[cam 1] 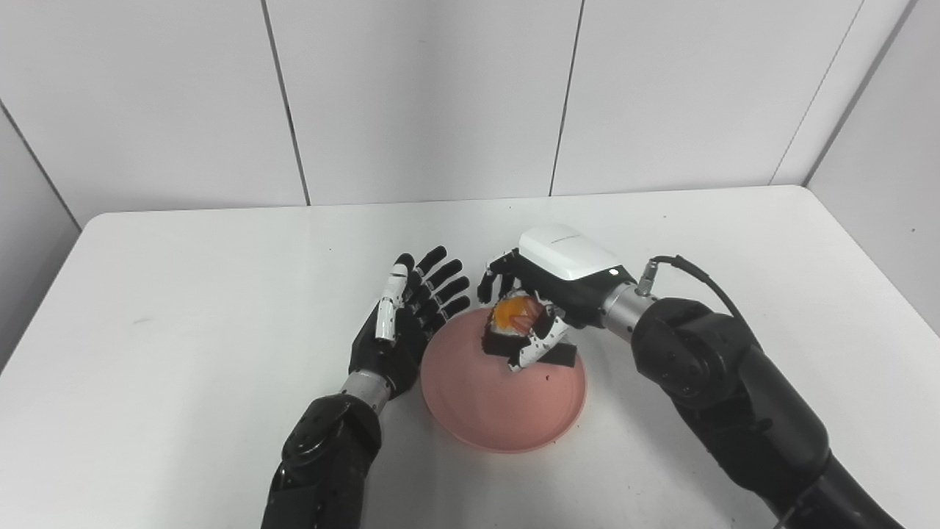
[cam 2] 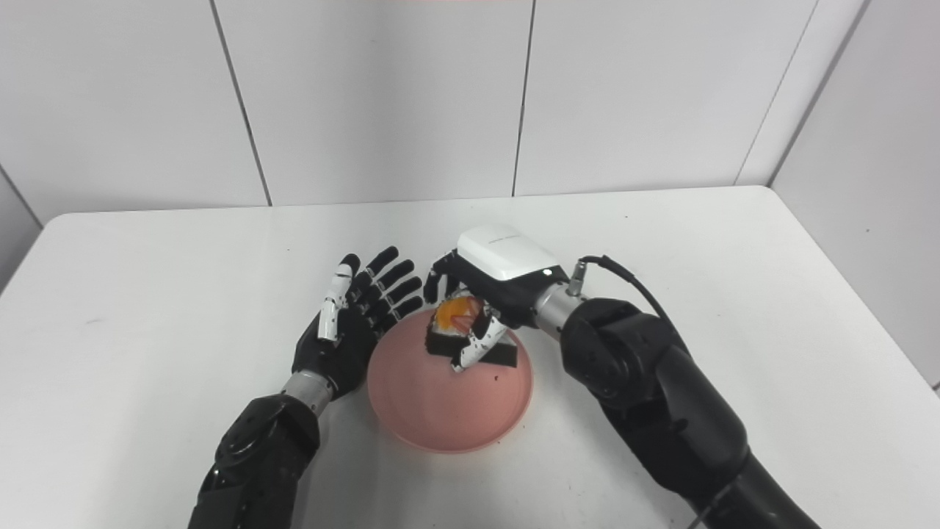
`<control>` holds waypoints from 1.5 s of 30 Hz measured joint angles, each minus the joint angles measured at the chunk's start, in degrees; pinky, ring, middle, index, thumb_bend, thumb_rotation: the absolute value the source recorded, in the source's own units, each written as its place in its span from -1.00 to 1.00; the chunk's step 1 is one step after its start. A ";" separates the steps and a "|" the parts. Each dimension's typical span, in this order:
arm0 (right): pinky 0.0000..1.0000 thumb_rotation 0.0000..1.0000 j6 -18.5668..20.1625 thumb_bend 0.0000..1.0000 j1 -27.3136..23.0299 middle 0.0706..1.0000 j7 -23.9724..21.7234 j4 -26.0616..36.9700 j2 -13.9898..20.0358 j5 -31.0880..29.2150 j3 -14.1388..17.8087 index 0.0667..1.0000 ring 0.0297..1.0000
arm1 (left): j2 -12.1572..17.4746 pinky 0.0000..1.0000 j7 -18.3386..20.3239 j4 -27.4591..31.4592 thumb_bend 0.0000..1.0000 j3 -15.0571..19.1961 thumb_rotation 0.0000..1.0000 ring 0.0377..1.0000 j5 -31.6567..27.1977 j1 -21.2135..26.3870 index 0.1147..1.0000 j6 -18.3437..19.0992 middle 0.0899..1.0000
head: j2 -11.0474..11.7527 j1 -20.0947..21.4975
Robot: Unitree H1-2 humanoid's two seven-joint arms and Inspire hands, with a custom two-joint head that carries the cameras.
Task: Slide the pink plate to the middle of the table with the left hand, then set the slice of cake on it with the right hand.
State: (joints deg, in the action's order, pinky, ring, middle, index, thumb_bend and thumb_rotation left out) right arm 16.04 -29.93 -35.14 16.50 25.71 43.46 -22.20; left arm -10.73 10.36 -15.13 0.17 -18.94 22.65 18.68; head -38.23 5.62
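The pink plate [cam 1: 492, 400] lies near the middle of the white table, toward the front. My right hand [cam 1: 547, 283] is shut on the slice of cake [cam 1: 514, 323], a dark wedge topped with orange and red fruit, holding it over the plate's far part. Whether the slice touches the plate I cannot tell. My left hand [cam 1: 407, 316] stands open at the plate's left rim, fingers spread and pointing away, palm toward the plate.
The white table [cam 1: 183, 294] stretches wide to left and right, backed by white wall panels. A dark crumb [cam 1: 546, 378] lies on the plate near the cake. A black cable [cam 1: 694, 275] loops off my right wrist.
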 measured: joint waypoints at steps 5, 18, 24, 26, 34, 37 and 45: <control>-0.36 -1.00 -0.18 0.01 0.00 -0.13 -0.02 -0.22 -0.03 0.96 -0.52 0.08 -0.33 | 0.00 0.68 -0.32 0.50 -0.18 -0.01 1.00 0.70 0.00 -0.07 0.70 0.55 0.72 | -0.18 0.09; -0.30 -1.00 -0.22 0.01 -0.03 -0.12 -1.22 -3.48 -0.45 3.18 -1.98 0.06 -0.31 | 0.13 0.69 -0.58 1.83 -0.12 0.32 1.00 0.71 -0.02 -0.06 0.71 2.96 0.72 | -2.90 1.06; -0.39 -1.00 -1.86 0.02 0.07 -0.08 -0.34 -5.96 -0.55 3.46 -2.69 -0.03 -0.28 | 0.13 0.70 -0.70 2.00 -0.13 0.31 1.00 0.71 -0.01 -0.09 0.72 3.10 0.73 | -2.73 0.71; -0.46 -1.00 -2.13 0.03 0.33 -0.04 -0.17 -6.23 -0.72 4.08 -2.82 -0.08 -0.26 | 0.13 0.70 -0.69 2.00 -0.13 0.30 1.00 0.71 -0.01 -0.09 0.72 3.10 0.73 | -2.73 0.71; -0.46 -1.00 -2.81 0.03 1.56 -0.04 -0.07 -6.91 -1.59 4.67 -3.09 -0.09 -0.23 | 0.14 0.70 -0.69 2.00 -0.13 0.30 1.00 0.71 -0.01 -0.09 0.72 3.10 0.73 | -2.64 0.62; -0.43 -1.00 -2.85 0.03 1.59 -0.02 0.07 -7.29 -1.80 4.94 -3.12 -0.09 -0.24 | 0.16 0.70 -0.69 1.97 -0.12 0.32 1.00 0.71 -0.02 -0.09 0.71 3.09 0.73 | -2.64 0.62; -0.28 -0.82 -2.96 0.03 1.89 0.07 -0.26 -5.79 -1.59 6.05 -3.50 -0.08 -0.09 | 0.14 0.68 -0.69 1.98 -0.12 0.38 1.00 0.70 -0.04 -0.09 0.70 3.09 0.71 | -2.64 0.44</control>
State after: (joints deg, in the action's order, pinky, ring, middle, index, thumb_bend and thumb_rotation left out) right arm 13.09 -28.04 -35.40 10.70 24.11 49.51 -25.70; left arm -10.58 9.67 -13.15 0.56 -18.98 22.57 21.77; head -40.87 6.06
